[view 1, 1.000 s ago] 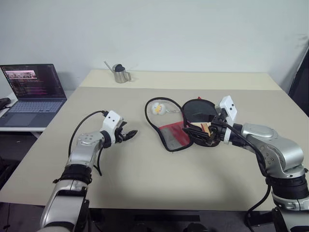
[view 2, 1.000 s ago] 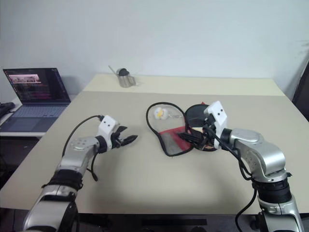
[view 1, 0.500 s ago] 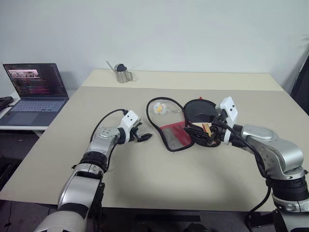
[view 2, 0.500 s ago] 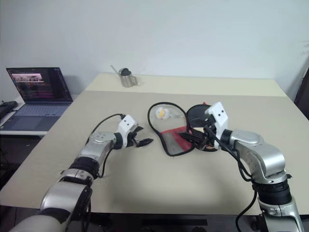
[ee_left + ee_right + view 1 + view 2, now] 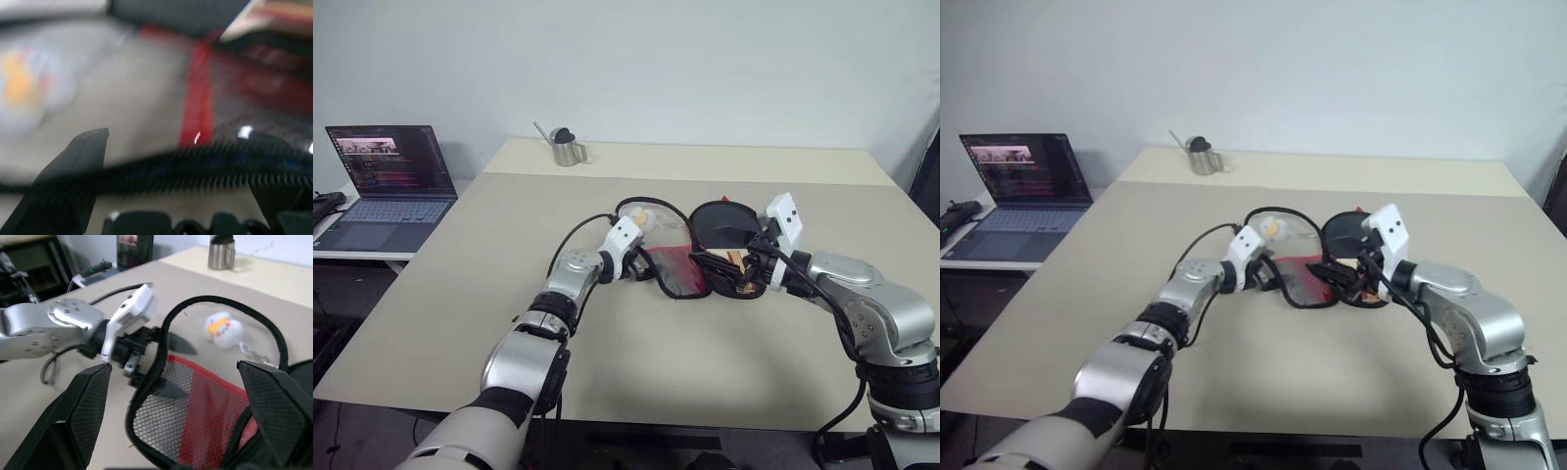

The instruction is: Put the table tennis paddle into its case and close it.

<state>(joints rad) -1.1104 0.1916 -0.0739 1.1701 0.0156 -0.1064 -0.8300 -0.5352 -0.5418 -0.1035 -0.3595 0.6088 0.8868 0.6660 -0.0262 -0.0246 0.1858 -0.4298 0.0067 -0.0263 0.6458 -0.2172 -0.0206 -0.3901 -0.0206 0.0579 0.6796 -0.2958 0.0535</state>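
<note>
A small steel jug stands far left on the beige worktop. The left gripper, open, straddles the left rim of the black-and-red fabric paddle case. The right gripper, open, sits at the black-faced paddle just right.

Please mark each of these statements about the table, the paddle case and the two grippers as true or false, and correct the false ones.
1. The left gripper is open at the edge of the case. True.
2. The case is zipped shut. False: it lies open, its zipper edge standing in a loop.
3. A metal cup stands on the far side of the table. True.
4. The laptop lies on the same table as the case. False: it sits on a separate surface to the robot's left.
5. The small white toy hangs from the right gripper. False: it lies on the table inside the zipper loop.
</note>
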